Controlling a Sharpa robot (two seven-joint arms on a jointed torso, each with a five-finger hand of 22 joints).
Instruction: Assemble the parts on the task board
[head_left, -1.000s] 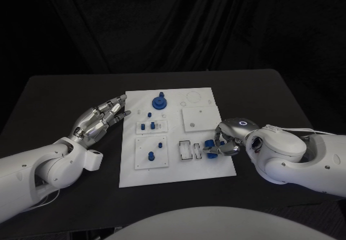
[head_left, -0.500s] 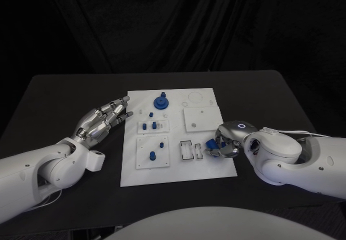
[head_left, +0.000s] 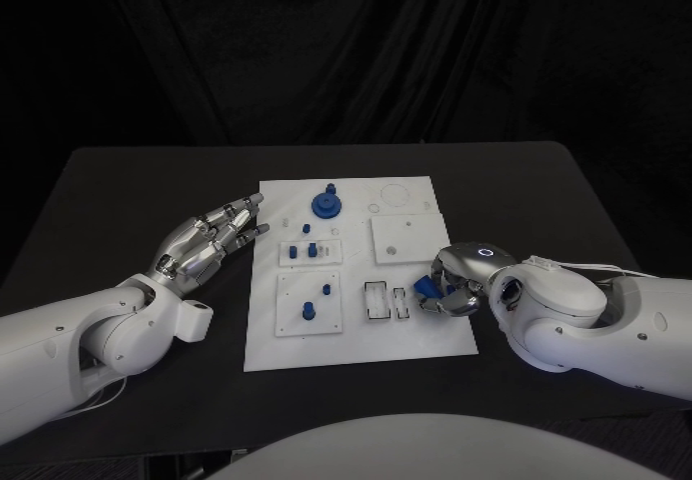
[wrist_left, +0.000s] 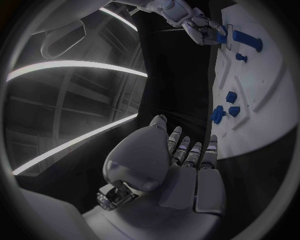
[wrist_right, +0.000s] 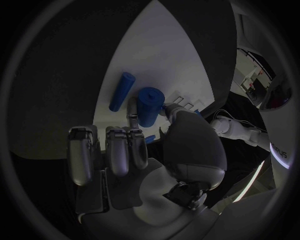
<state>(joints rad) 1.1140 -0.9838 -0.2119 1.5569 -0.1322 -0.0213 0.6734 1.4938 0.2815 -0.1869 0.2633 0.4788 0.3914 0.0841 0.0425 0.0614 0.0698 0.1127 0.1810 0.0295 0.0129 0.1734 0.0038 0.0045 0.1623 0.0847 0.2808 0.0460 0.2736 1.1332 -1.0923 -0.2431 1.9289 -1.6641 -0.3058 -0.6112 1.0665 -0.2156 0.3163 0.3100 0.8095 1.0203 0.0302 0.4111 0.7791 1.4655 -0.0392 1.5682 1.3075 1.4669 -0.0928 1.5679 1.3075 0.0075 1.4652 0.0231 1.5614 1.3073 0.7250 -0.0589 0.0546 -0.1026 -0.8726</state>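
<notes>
Board mid-table, a hand at either side

The task board (head_left: 411, 330) lies on the table (head_left: 130, 190) — left hand (head_left: 206, 243) beside its left edge, right hand (head_left: 454, 285) over its right edge.

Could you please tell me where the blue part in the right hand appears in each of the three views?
Head view: the blue part sits at the right hand, over the board's near right area.
Left wrist view: it is far off, at the other hand's fingertips.
Right wrist view: it is the short blue cylinder beyond the fingertips.
Shared landmark: the white task board.
</notes>
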